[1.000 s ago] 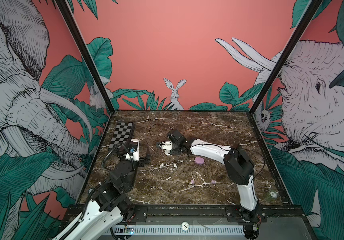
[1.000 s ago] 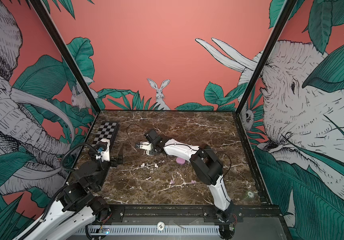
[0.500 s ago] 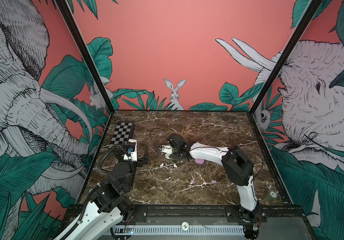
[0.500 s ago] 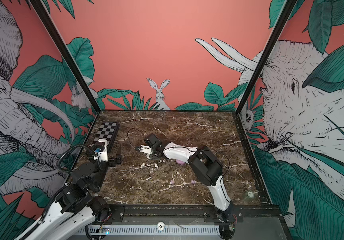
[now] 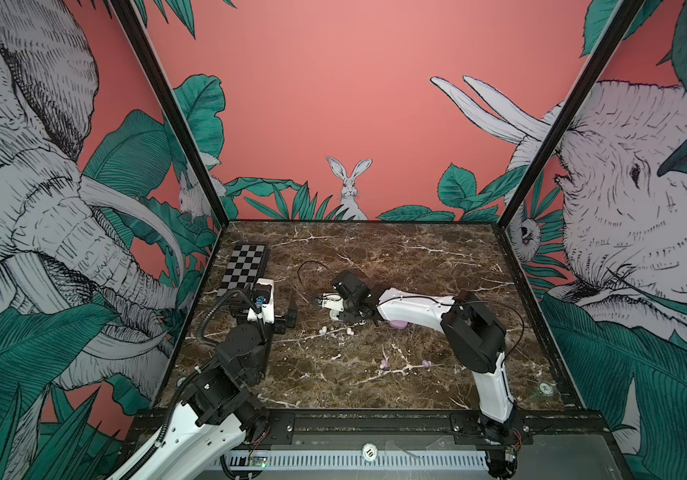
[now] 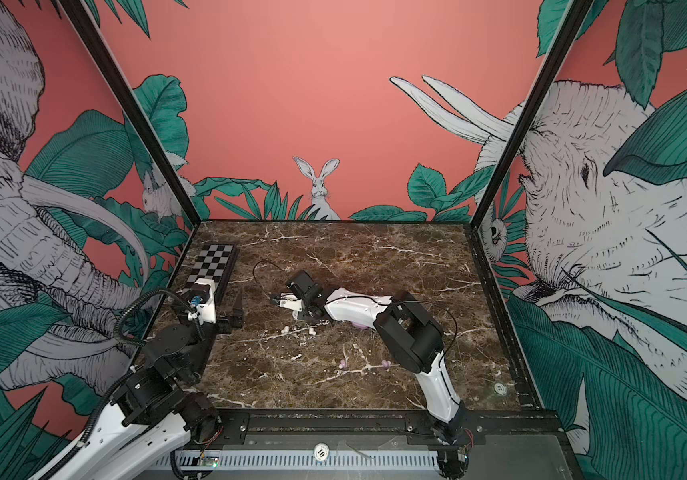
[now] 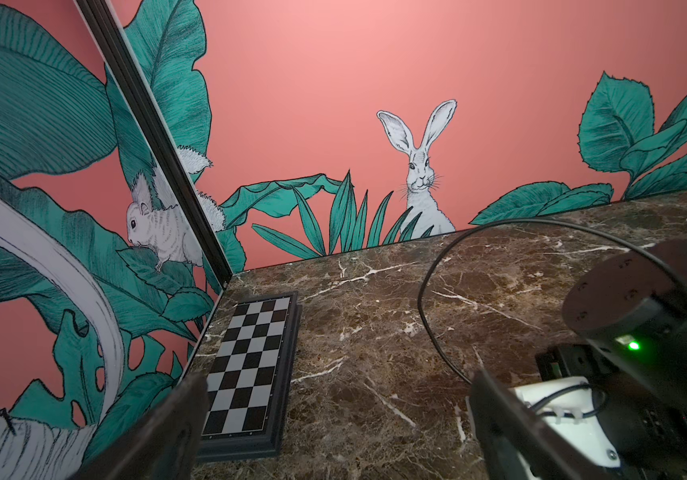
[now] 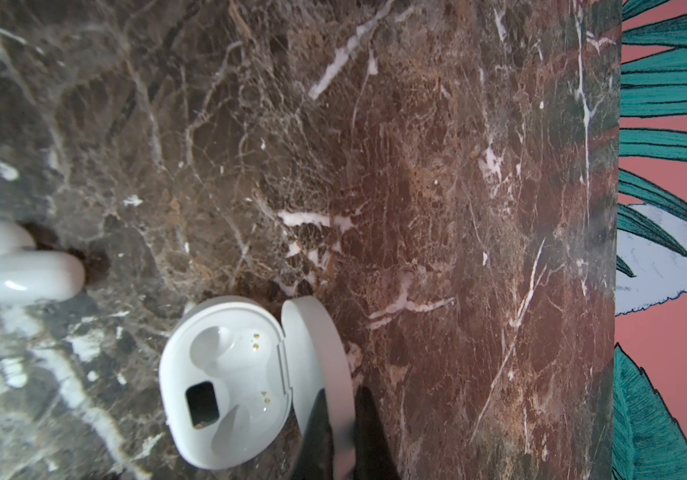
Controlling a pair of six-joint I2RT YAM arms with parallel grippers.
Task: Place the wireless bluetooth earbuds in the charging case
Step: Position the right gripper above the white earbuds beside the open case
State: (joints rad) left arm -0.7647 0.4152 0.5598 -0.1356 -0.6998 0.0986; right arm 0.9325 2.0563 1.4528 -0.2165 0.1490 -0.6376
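The white pebble-shaped plastic charging case (image 8: 229,382) lies open on the brown marble tabletop (image 8: 416,166). Its cavities face up, and its lid (image 8: 317,345) stands almost upright along one long side. The right tool (image 8: 342,419) is pinched narrow on the edge of this lid.

In both top views two white glossy plastic earbuds (image 5: 323,330) lie near the case on its side toward the robot, apart from each other. The right wrist view shows one: its oblong body lies flat, with the long axis along the tabletop and one rounded end turned roughly toward the case.

Two lilac earbuds (image 5: 383,365) lie farther from the case on that same side. The left tool (image 7: 337,380) stands wide and holds nothing, well apart from the case.
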